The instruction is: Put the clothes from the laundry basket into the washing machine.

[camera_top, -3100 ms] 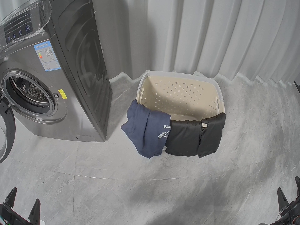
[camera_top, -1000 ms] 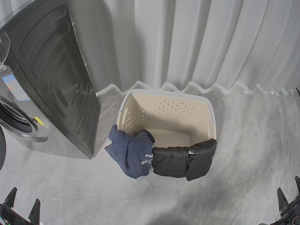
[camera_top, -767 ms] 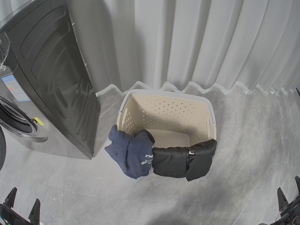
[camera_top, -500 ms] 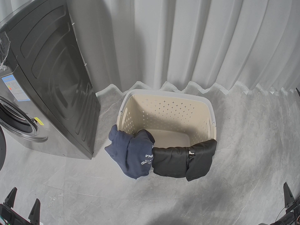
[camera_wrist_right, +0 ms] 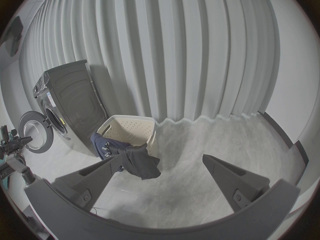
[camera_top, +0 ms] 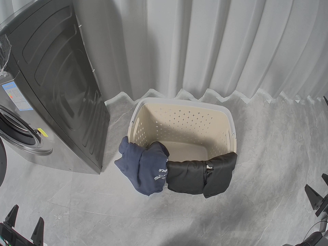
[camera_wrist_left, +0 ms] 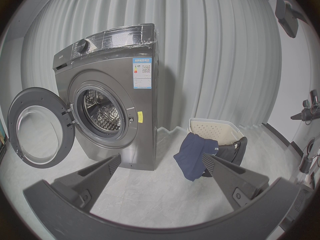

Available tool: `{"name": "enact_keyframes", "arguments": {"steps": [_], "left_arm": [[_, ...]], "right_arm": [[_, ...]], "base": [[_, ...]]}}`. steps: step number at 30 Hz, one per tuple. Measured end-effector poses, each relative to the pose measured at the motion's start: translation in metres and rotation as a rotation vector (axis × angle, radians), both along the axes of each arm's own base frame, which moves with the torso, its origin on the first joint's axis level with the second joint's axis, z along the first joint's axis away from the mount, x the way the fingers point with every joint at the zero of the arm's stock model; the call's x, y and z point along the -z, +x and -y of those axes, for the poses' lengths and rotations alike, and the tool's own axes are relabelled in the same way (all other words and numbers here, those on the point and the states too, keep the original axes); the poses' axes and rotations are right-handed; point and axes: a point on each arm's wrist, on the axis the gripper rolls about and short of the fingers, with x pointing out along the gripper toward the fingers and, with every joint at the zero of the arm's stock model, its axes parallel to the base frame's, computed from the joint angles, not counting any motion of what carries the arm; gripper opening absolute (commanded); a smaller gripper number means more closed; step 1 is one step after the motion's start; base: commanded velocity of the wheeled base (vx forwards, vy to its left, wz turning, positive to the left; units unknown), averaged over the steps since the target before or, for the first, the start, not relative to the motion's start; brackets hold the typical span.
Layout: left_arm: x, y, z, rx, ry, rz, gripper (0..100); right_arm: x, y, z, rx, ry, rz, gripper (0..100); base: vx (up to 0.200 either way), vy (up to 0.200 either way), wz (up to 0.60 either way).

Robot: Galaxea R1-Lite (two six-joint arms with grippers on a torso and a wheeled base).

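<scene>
The clothes (camera_top: 177, 176) are hanging over the near rim of the laundry basket (camera_top: 184, 102): a navy garment (camera_top: 143, 169) is draping over the corner nearest the washing machine (camera_top: 54, 86), and a black garment (camera_top: 205, 178) is lying just beside it along the same rim, the two touching where they meet. Both are spilling down the outside wall towards the floor (camera_top: 136, 219), and the inside of the beige basket is showing bare plastic. The basket is standing on the floor in front of a pale curtain (camera_top: 205, 35), near the machine's side panel but apart from it. The machine's round door (camera_wrist_left: 40, 127) is swinging wide open, and the metal drum (camera_wrist_left: 100, 110) is showing through the opening. The left end effector (camera_top: 26, 218) is gaping wide and gripping nothing; it is hovering low at the robot's near left, well apart from the basket, with its fingers pointing towards the machine's front. The right end effector (camera_top: 315, 182) is also spreading wide and carrying nothing; it is hanging over the floor at the robot's right, well apart from the black garment, with its fingers pointing across the floor, the basket off to one side of them.
</scene>
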Motion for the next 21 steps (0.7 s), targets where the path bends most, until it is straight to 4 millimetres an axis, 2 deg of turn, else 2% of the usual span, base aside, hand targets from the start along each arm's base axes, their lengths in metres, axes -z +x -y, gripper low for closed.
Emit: {"name": "enact_keyframes", "arguments": {"steps": [9,21], "left_arm": [[0.000,0.000,0.000,0.000,-0.001,0.000,100],[0.000,0.000,0.000,0.000,-0.001,0.000,100]], "right_arm": [[-0.012,0.047,-0.005,-0.046,0.014,-0.107,100],[-0.001,0.110,-0.018,-0.110,0.076,-0.260,100]], "base": [[0.000,0.000,0.00],[0.000,0.000,0.00]]}}
